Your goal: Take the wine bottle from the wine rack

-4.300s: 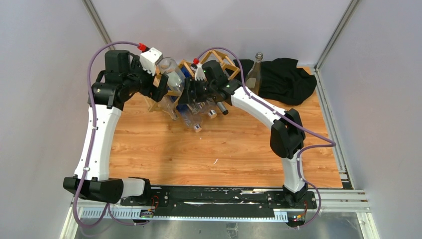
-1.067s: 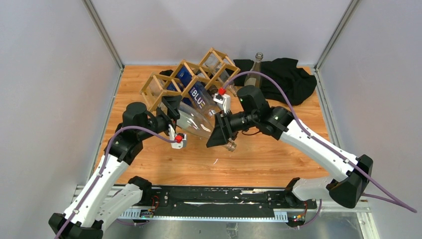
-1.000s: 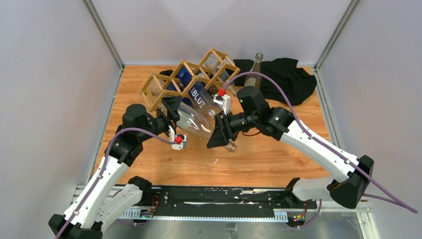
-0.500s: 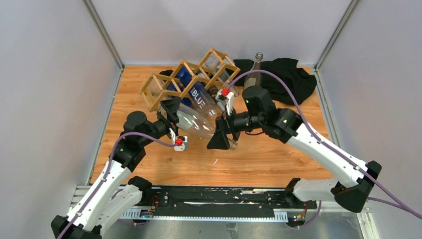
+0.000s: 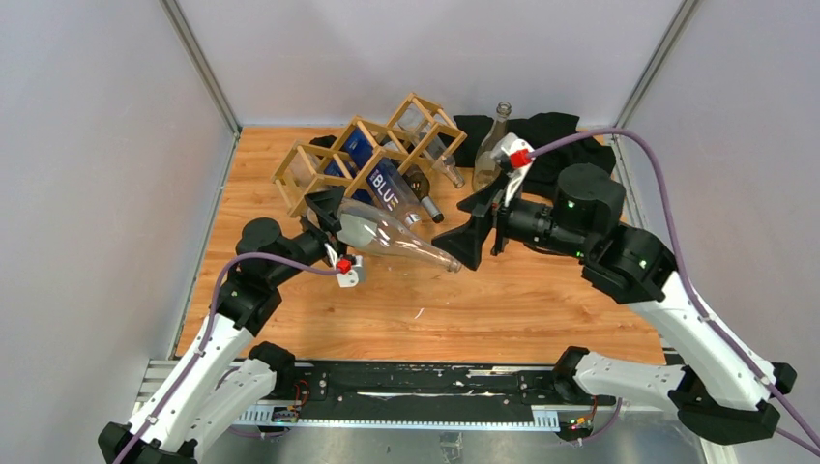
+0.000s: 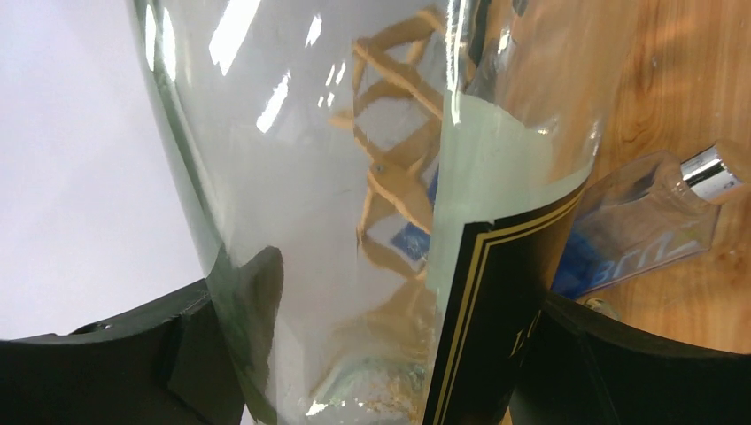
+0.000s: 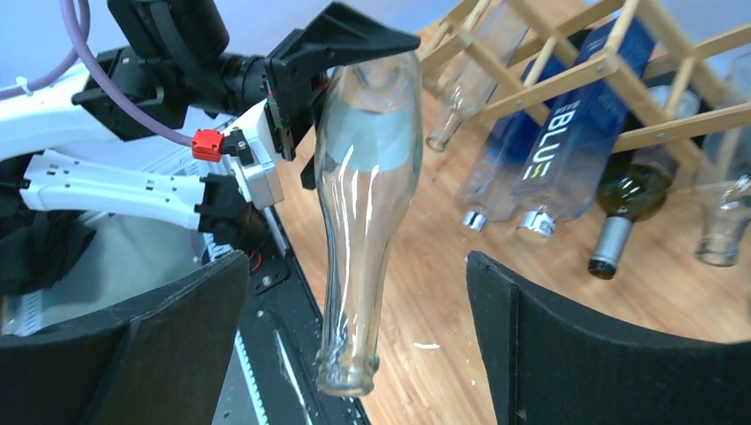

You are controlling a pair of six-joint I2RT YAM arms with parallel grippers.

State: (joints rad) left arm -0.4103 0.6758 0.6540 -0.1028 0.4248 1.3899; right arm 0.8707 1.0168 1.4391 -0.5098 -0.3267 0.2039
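One wine rack (image 5: 293, 162), seven bottles (image 5: 387, 235), one black cloth (image 5: 551, 155)

Wine bottle (image 5: 392, 235) just before wine rack (image 5: 363, 122), neck rightward

A big clear glass wine bottle (image 6: 354, 177) fills the middle of the frame. It has a black label with thin gold lines (image 6: 496, 328) at the lower right. The left gripper (image 6: 381, 363) holds it, with one black finger (image 6: 133, 354) pressed on at the lower left and the other at the lower right. Through the glass you can see the light wooden wine rack of thin sticks (image 6: 398, 177). At the right, a see-through blue bottle (image 6: 638, 235) with a shiny silver cap (image 6: 708, 173) lies over the brown wooden desk (image 6: 682, 80).
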